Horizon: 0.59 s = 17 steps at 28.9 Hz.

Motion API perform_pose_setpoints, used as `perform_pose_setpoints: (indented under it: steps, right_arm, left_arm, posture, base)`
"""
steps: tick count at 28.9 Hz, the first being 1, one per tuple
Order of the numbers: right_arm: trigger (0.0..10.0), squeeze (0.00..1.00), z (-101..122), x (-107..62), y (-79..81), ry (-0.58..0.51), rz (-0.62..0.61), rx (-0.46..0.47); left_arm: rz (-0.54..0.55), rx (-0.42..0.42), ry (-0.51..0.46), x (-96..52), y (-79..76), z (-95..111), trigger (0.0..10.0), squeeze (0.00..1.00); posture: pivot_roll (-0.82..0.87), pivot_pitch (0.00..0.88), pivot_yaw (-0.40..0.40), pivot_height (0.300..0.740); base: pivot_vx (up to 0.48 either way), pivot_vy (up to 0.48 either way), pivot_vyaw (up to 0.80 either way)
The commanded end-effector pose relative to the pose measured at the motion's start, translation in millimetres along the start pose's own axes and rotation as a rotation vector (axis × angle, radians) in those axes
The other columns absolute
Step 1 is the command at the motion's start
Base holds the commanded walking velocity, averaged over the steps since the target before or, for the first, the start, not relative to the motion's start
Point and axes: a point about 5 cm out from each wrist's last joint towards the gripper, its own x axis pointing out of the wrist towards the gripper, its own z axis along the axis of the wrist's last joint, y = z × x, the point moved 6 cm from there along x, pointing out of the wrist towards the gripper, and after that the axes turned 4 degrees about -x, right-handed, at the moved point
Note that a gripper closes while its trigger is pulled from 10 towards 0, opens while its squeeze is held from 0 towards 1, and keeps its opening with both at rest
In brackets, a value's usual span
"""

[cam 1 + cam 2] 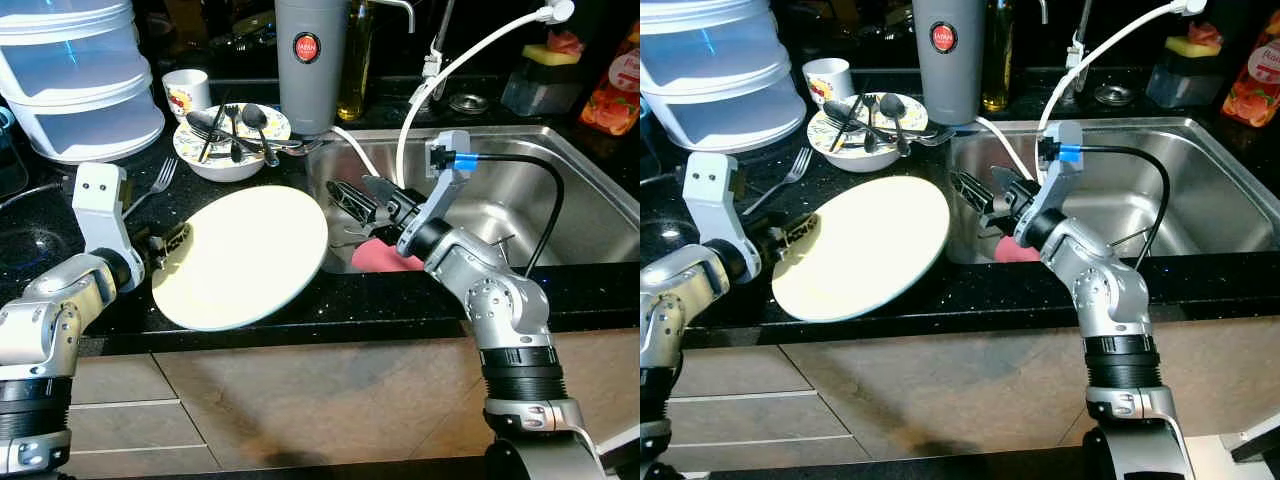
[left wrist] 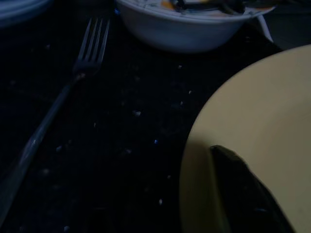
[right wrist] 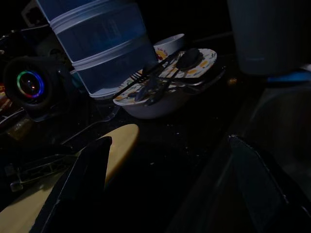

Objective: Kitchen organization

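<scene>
A large cream plate (image 1: pixel 250 255) lies on the black counter (image 1: pixel 400 300), its right rim reaching over the sink's left edge. My left gripper (image 1: pixel 170 243) is shut on the plate's left rim; in the left wrist view one black finger (image 2: pixel 243 189) lies on the plate (image 2: pixel 262 107). My right gripper (image 1: pixel 362 198) hangs open over the left part of the steel sink (image 1: pixel 570 200), just right of the plate and apart from it. In the right wrist view its fingers (image 3: pixel 90 167) stand wide apart with nothing between them.
A white bowl (image 1: pixel 232 150) holding dark spoons and forks stands behind the plate. A loose fork (image 1: pixel 155 180) lies to its left. Stacked plastic containers (image 1: pixel 80 80), a cup (image 1: pixel 187 92) and a grey canister (image 1: pixel 310 60) line the back. A pink cloth (image 1: pixel 380 258) lies in the sink.
</scene>
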Motion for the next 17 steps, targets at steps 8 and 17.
perform_pose_setpoints:
  steps: [8, 17]
  right_arm:
    - [10.0, 0.00, 2.7, -2.3, 8.1, -0.012, 0.042, -0.005]
    - [10.0, 0.00, 4.1, -2.6, 10.9, -0.016, 0.056, -0.012]
  left_arm:
    - [-0.064, -0.153, -0.099, -10.9, 2.7, 24.5, 10.0, 1.00]
    - [-0.138, -0.302, -0.199, -15.7, -2.1, 48.9, 10.0, 1.00]
  posture:
    - [0.03, 0.129, 0.033, 0.740]
    - [0.02, 0.125, 0.034, 0.740]
  base:
    - [0.000, 0.000, 0.00]
    - [0.000, 0.000, 0.00]
